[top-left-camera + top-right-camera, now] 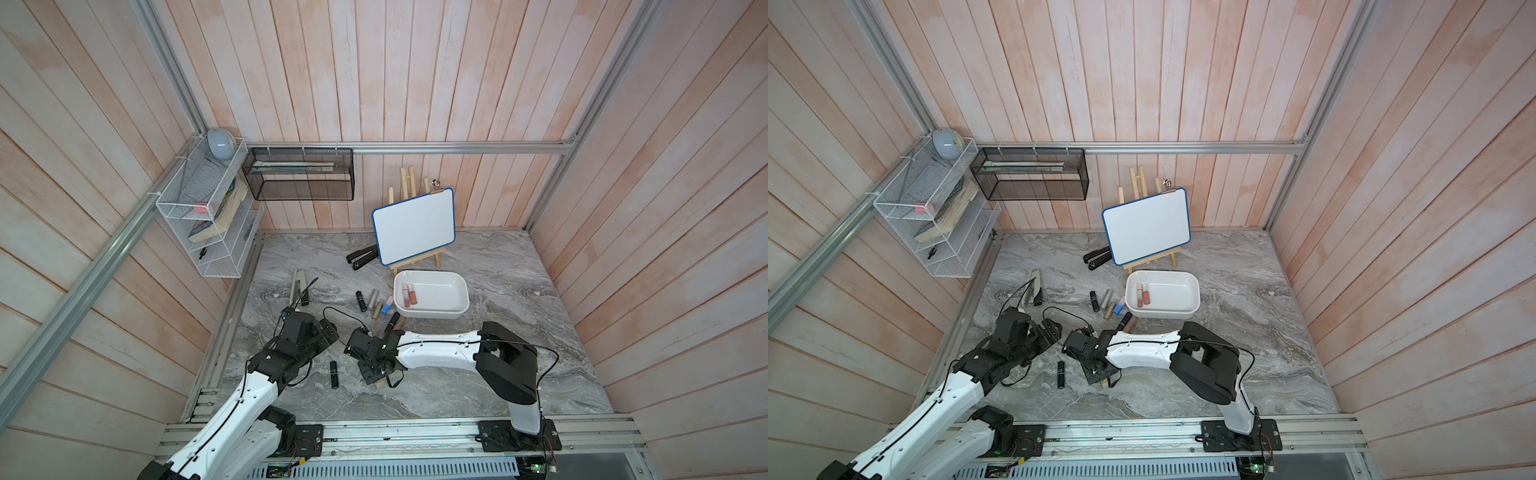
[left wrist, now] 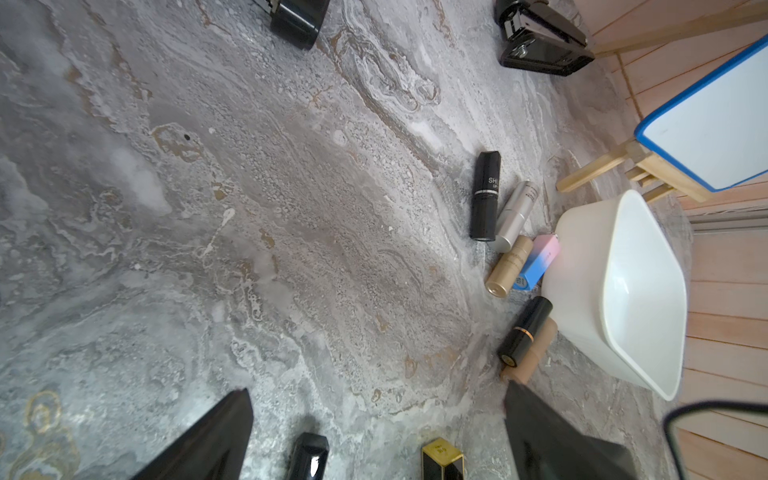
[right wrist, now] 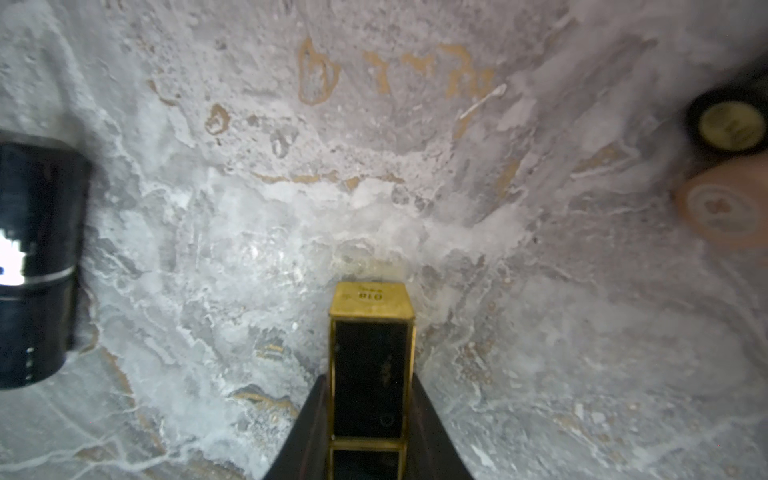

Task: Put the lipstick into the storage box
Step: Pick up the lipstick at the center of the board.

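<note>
Low on the grey marble table [image 3: 374, 166], right gripper [image 3: 369, 386] pinches square black-and-gold lipstick [image 3: 369, 340], seemingly snug, for lifting; left gripper [image 2: 376, 388] gapes wide.

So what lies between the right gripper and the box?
A black lipstick and a tan lipstick, side by side near a corner of the box; the left wrist view shows it best.

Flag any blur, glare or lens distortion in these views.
Right wrist view: the gold-edged lipstick is sharp, but the black lipstick at the frame edge is blurred with a blown-out glare patch. Left wrist view: the storage box looks stretched. Both top views: evenly lit, wall planks bow.
</note>
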Controlling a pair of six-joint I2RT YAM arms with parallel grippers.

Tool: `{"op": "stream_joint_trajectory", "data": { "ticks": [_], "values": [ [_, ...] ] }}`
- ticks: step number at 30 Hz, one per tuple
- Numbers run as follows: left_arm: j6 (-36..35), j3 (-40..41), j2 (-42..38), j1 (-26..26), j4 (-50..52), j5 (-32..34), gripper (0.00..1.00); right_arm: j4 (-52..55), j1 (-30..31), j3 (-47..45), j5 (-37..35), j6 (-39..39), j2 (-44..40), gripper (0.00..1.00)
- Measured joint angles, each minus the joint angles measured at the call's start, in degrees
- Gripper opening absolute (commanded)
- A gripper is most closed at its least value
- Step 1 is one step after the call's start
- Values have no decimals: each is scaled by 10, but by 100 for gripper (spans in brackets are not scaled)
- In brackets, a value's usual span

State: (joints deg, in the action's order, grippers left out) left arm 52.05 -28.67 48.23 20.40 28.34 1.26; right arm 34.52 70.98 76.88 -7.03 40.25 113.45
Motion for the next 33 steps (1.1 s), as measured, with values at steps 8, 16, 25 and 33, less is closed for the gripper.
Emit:
{"op": "stream_joint_trajectory", "data": {
  "ticks": [8,16,25,33],
  "values": [
    [-5,0,2,-2,-12,-18,100,0,-28,-4,2,0,-32,23],
    [-33,0,10,-2,-52,-93,99,-16,-95,-29,24,-14,-131,23],
    [-45,0,37,-2,-186,-252,100,-40,-185,-59,69,-35,-221,23],
    [-45,0,74,12,-297,-334,99,-73,-300,-115,96,-57,-295,23]
  ]
}}
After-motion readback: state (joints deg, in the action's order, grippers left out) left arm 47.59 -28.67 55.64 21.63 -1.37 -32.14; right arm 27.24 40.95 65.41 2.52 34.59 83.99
